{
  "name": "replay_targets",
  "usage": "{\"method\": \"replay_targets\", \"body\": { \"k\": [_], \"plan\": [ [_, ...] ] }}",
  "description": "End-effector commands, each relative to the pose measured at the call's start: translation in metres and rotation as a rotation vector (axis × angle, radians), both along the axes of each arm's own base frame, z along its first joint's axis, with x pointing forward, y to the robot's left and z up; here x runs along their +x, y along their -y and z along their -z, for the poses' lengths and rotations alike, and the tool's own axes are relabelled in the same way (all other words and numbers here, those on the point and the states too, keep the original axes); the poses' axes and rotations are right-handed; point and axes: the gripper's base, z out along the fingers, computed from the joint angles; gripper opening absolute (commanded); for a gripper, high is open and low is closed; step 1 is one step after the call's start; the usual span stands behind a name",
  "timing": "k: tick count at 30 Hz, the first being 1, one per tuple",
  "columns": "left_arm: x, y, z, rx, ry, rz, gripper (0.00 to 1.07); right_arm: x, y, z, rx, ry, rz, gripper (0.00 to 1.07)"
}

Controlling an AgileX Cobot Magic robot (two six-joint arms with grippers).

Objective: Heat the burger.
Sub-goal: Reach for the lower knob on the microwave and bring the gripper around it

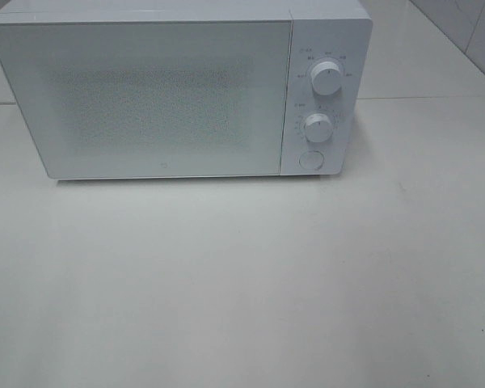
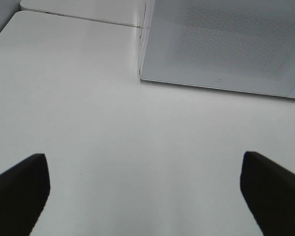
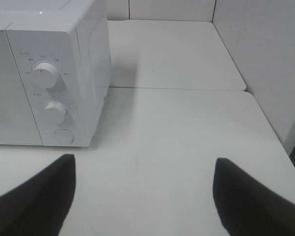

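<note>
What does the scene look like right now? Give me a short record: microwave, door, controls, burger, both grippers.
microwave: white, at the back of the table, front facing the high camera
door: closed
controls: upper knob, lower knob, round button below them
burger: not in view in any camera
left gripper: open, empty, over bare table in front of the door
right gripper: open, empty, facing the control side

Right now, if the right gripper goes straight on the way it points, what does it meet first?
Probably nothing soon: the open right gripper points along the table beside the microwave. The way looks free as far as the back wall, though depth is hard to judge.
</note>
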Motion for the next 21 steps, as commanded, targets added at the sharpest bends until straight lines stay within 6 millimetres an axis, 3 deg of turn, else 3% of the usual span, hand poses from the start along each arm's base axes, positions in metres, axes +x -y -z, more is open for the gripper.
{"method": "replay_targets", "body": {
  "k": [1,8,21],
  "plan": [
    [-0.003,0.0,0.002,0.006,0.019,-0.004,0.98,0.01,-0.002,0.002,-0.007,0.031,-0.011,0.73],
    [-0.003,0.0,0.002,0.006,0.019,-0.004,0.98,0.042,-0.008,0.014,-0.005,0.08,-0.052,0.73],
    [-0.003,0.0,0.002,0.006,0.019,-0.004,0.98,0.082,-0.017,0.024,0.023,0.194,-0.109,0.73]
  ]
}}
